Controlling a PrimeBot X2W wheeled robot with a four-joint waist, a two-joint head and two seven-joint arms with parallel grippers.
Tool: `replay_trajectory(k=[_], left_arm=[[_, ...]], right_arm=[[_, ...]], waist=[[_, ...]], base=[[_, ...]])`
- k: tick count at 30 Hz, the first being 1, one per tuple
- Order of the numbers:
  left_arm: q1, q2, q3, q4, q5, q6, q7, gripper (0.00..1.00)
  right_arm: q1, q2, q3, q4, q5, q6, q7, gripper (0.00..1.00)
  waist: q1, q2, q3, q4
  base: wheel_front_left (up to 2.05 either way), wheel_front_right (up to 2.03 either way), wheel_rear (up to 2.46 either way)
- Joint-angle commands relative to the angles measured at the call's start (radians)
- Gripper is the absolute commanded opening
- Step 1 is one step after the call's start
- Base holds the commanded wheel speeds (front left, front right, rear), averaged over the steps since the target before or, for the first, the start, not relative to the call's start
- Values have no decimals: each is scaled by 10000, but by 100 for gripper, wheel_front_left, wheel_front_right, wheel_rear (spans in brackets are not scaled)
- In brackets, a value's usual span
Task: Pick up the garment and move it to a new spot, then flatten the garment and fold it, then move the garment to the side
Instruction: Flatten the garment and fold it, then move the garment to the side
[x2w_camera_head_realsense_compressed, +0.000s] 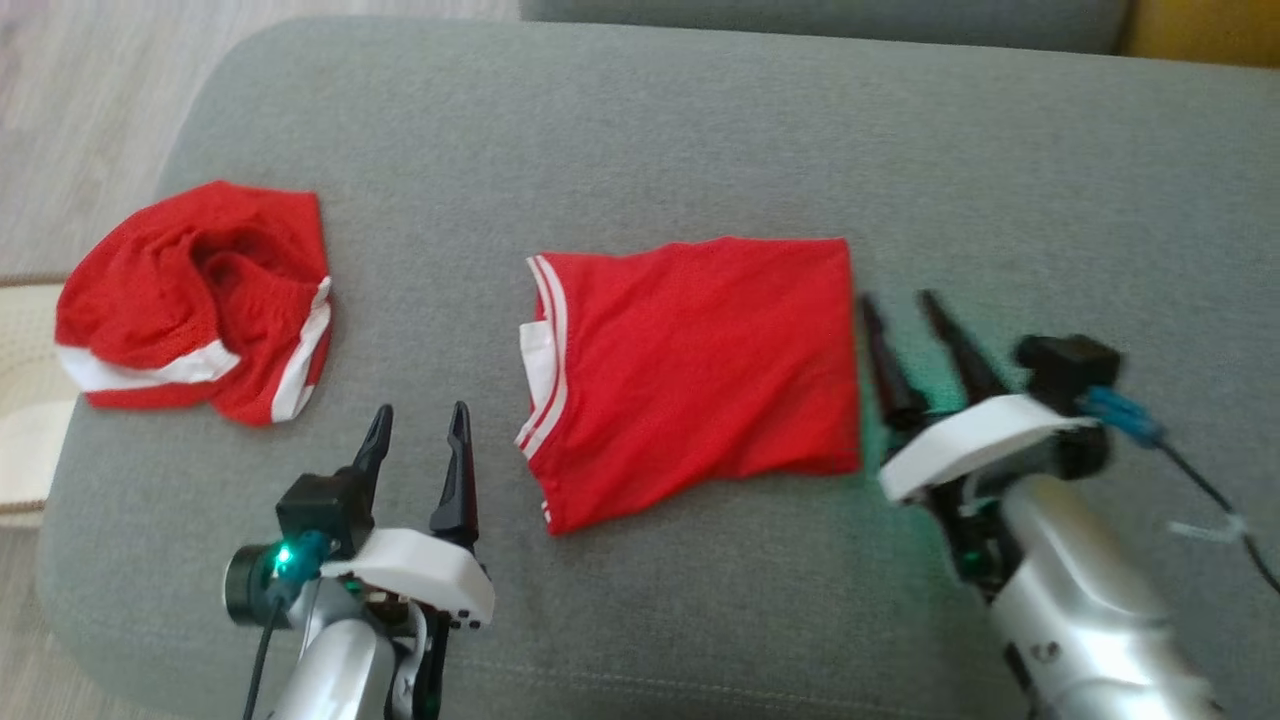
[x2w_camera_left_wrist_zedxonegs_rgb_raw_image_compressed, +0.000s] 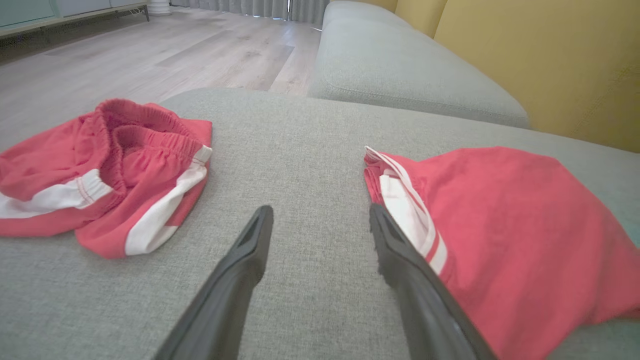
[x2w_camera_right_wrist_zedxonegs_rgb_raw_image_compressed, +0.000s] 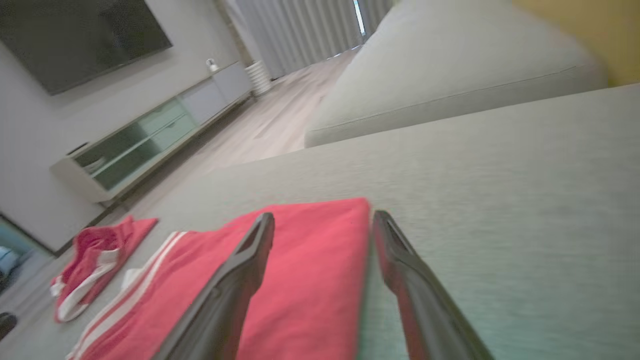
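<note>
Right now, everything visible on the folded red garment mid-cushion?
The folded red garment looks like thin mesh fabric, with white stripes along its left edge. It lies flat as a rough rectangle on the grey cushion. The open right pincer sits at its right edge, gripping nothing; contact unclear.

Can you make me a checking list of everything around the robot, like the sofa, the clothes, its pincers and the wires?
Surface: grey sofa cushion, two garments lying on it.
Job's things: red garment with white trim, folded flat near the middle.
Clutter: red shorts with white stripes, crumpled at the cushion's left side.
Pincers: left pincer open, over bare cushion between the two garments; right pincer open, at the red garment's right edge, holding nothing.
Cables: black cable with a blue plug by the right wrist.
Surroundings: wooden floor, yellow backrest, TV cabinet.
</note>
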Motion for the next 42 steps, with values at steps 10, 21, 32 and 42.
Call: replay_trajectory(k=[10, 21, 32, 42], left_arm=[[101, 79, 761, -350, 412, 90, -61, 100], [605, 79, 1097, -232, 619, 122, -61, 100], [1025, 79, 1304, -337, 600, 289, -61, 100], [869, 79, 1049, -439, 502, 245, -61, 100]], right_arm=[[1632, 725, -3457, -2136, -3677, 65, -137, 100], [2824, 750, -3651, -2704, -3542, 65, -138, 100], [3292, 752, -3453, -2688, -3595, 65, -139, 100], [3057, 752, -3006, -2347, -3912, 65, -139, 100]], waist=[[0, 0, -329, -576], [0, 0, -866, -1079], [0, 0, -1095, -1369], [0, 0, -777, -1038]], base=[[0, 0, 0], [0, 0, 0], [0, 0, 0], [0, 0, 0]])
